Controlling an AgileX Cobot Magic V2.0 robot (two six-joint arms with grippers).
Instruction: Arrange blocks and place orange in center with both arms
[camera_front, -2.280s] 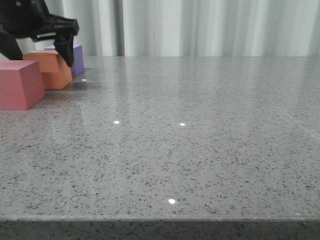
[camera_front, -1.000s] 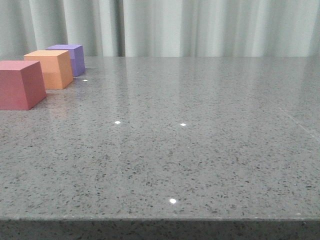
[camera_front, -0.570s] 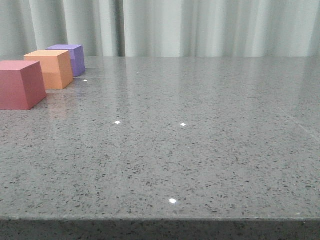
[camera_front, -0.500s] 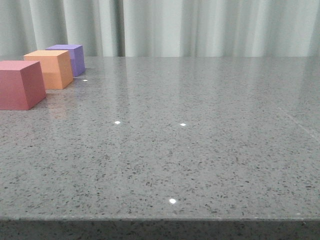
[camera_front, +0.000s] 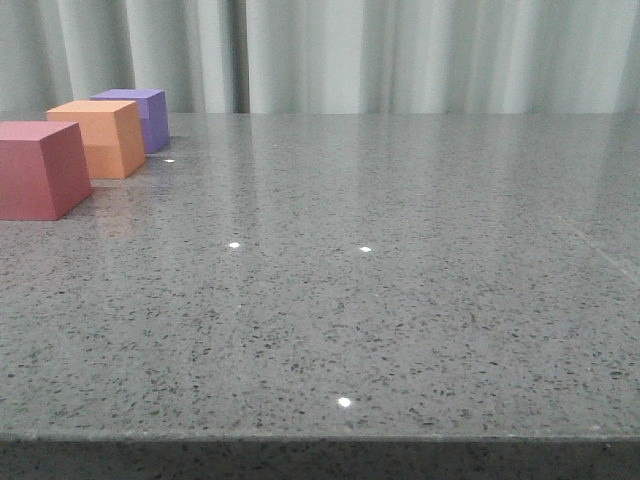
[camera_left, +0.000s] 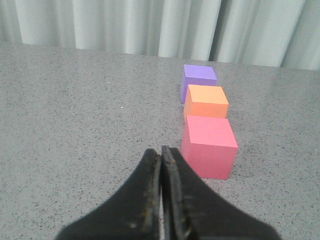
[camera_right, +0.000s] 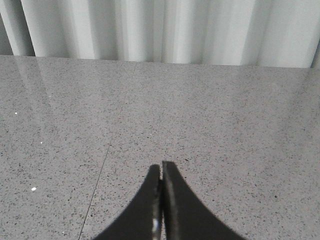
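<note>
Grey speckled stone table (camera_front: 380, 300), pale curtains (camera_front: 400, 55) behind. Red-pink cube (camera_front: 40, 168), orange cube (camera_front: 103, 137), purple cube (camera_front: 142, 117) in line. Left gripper (camera_left: 161, 155), right gripper (camera_right: 161, 170): fingers together, empty.

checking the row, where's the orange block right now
In the front view the orange block sits far left on the table, between the purple block behind and the pink block in front.
</note>
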